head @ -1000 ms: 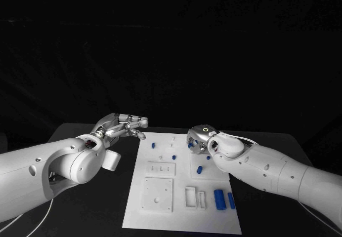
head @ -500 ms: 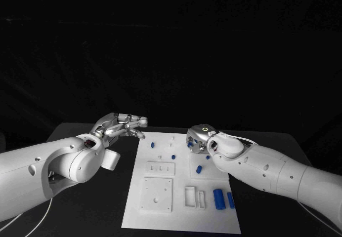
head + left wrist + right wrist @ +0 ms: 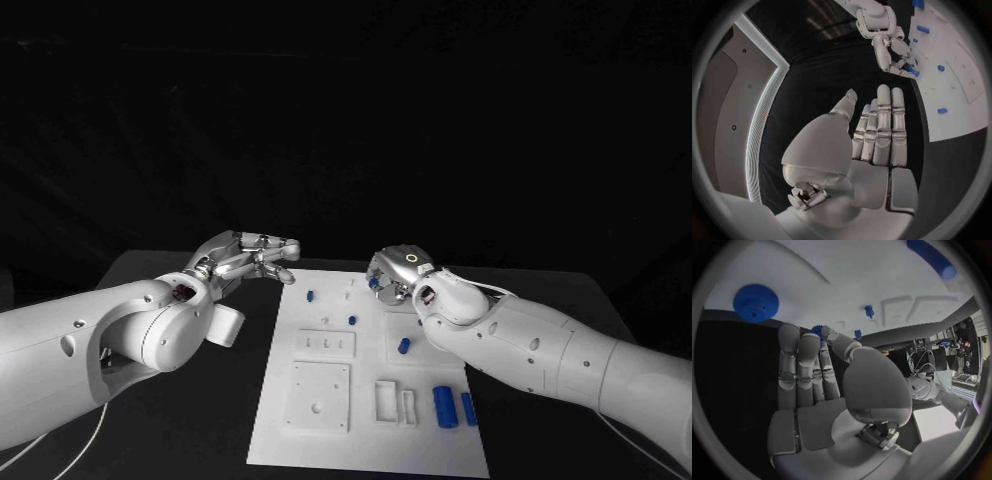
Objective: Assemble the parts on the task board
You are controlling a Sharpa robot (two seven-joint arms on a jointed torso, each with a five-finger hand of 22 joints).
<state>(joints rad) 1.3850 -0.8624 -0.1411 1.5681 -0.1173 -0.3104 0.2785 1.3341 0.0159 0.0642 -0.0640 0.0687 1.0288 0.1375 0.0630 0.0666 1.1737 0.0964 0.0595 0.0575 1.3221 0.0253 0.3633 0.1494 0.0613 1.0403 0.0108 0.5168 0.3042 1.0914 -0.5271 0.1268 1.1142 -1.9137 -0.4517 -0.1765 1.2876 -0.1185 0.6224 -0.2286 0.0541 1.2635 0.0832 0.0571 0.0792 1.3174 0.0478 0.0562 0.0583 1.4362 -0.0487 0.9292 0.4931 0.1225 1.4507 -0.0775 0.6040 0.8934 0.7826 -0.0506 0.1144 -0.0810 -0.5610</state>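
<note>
The white task board (image 3: 361, 425) lies in the middle of the black table. My right hand (image 3: 398, 275) is low over its far end and pinches a small blue toothed part (image 3: 819, 331) between thumb and fingertips; the same part (image 3: 911, 70) is seen in the left wrist view. A larger blue gear (image 3: 754, 302) sits on the board beneath that hand. My left hand (image 3: 248, 256) hangs beside the board's far left corner, fingers slightly curled and close together, holding nothing. Small blue pegs (image 3: 310, 295) (image 3: 351, 320) (image 3: 404, 345) lie on the board.
Two blue cylinders (image 3: 444, 405) (image 3: 467, 405) lie side by side near the board's near right corner, next to rectangular recesses (image 3: 387, 398). A square plate (image 3: 319, 393) is set into the near left of the board. Bare black table (image 3: 188, 420) flanks the board.
My right hand has drawn slightly toward the board's far edge and a little left, still pinching the small blue part. The left hand has stayed in place.
</note>
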